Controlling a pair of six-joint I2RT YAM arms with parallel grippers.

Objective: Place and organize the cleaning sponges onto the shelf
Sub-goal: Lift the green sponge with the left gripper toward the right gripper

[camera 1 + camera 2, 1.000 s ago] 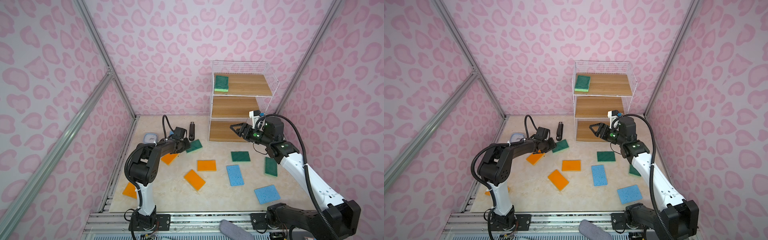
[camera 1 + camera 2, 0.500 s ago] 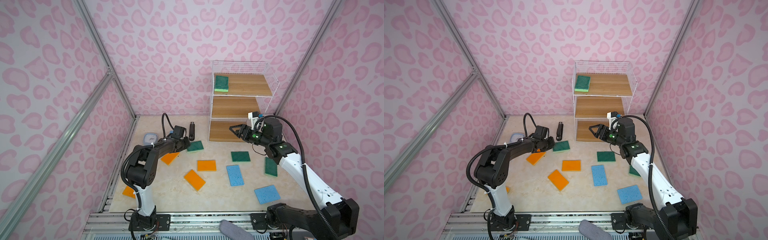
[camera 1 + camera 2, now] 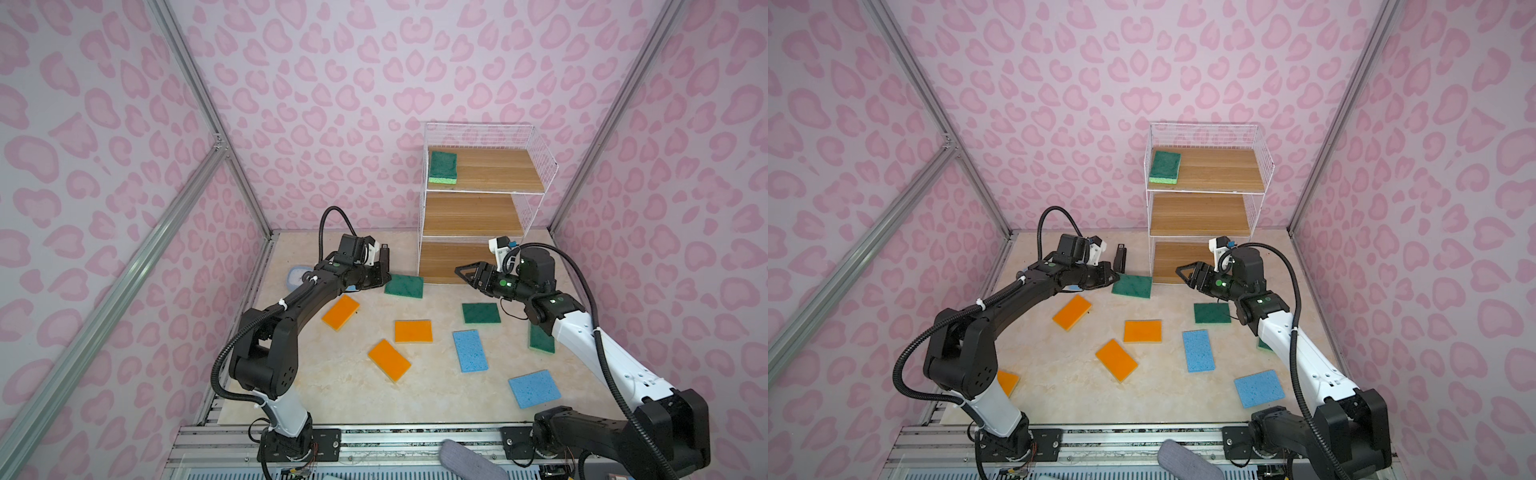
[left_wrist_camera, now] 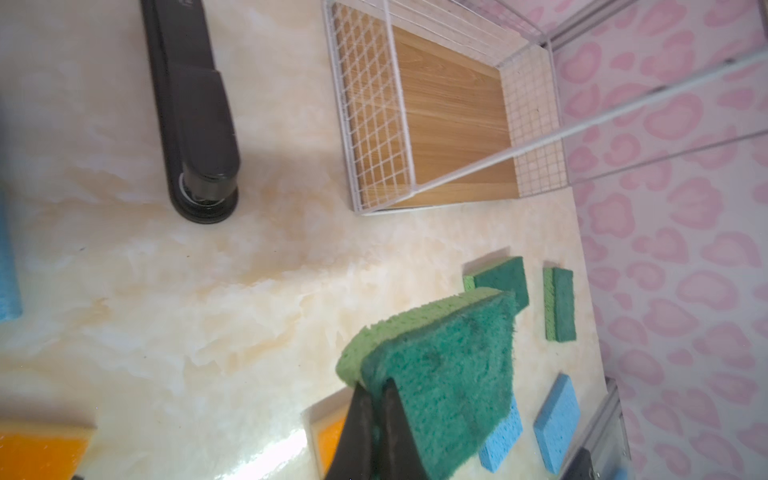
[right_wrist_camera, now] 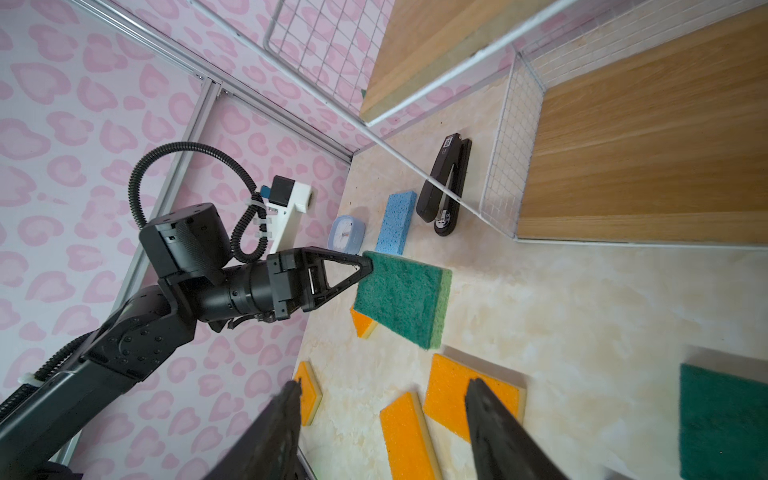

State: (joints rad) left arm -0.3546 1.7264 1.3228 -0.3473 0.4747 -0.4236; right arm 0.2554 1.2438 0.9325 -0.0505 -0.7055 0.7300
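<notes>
— Two tools; what has the left tool (image 5: 368,262) got?
— Its jaws are clamped on one corner of a dark green sponge (image 5: 405,301); the sponge hangs tilted from them, dark side up, light green edge showing; whether its low edge touches the tabletop (image 3: 436,395) I cannot tell.
— Where is that against the shelf (image 3: 478,134)?
— Just beside the front left corner of its lowest board, in both top views; a black stapler (image 5: 451,166) lies on the tabletop near it, alongside the shelf's mesh wall.
— And the right tool (image 3: 460,274)?
— Jaws apart, nothing between them; it hovers in front of the lowest board, tips pointing toward the left tool, well apart from it.
— The other sponges?
— A second green sponge (image 3: 443,167) lies flat on the top board, at its left end; orange sponges (image 3: 413,331), blue sponges (image 3: 469,351) and two more green sponges (image 3: 481,312) lie scattered on the tabletop; one of the green is half hidden by the right arm (image 3: 590,336).
</notes>
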